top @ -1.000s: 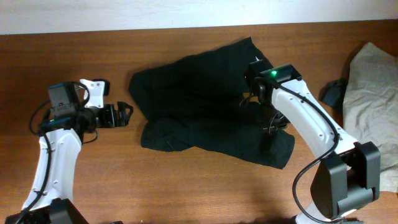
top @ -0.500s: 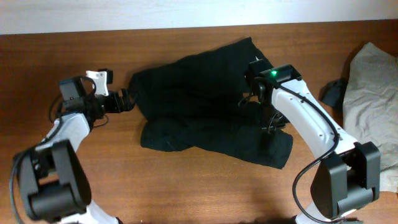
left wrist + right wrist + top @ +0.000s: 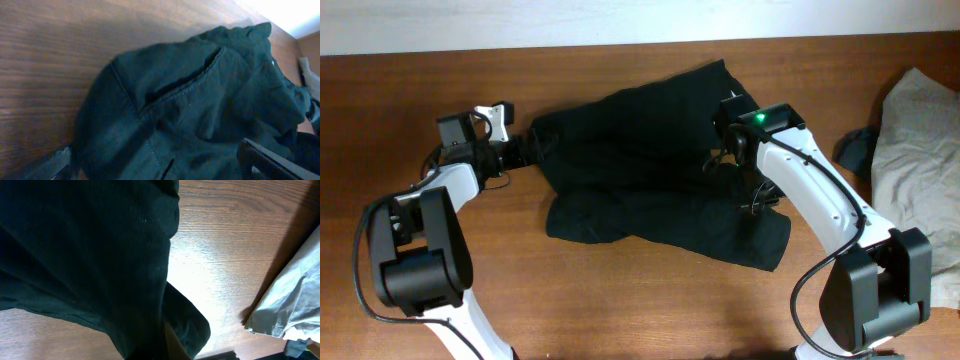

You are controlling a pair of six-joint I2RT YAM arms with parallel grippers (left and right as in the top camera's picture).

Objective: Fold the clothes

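table (image 3: 620, 310): brown wood, its grain running left to right
shorts (image 3: 640, 170): black, rumpled, spread over the middle of the table, far end near the back edge
grey cloth (image 3: 920, 140): pale, crumpled, at the right edge
dark item (image 3: 853, 150): small, just beside the grey cloth; kind unclear

A brown wooden counter (image 3: 620, 300) fills the view, with a white strip of wall (image 3: 520, 25) along its far edge. At the right edge lies a crumpled pale grey-beige cloth (image 3: 920, 140), with a small dark item (image 3: 855, 150) touching its left side.
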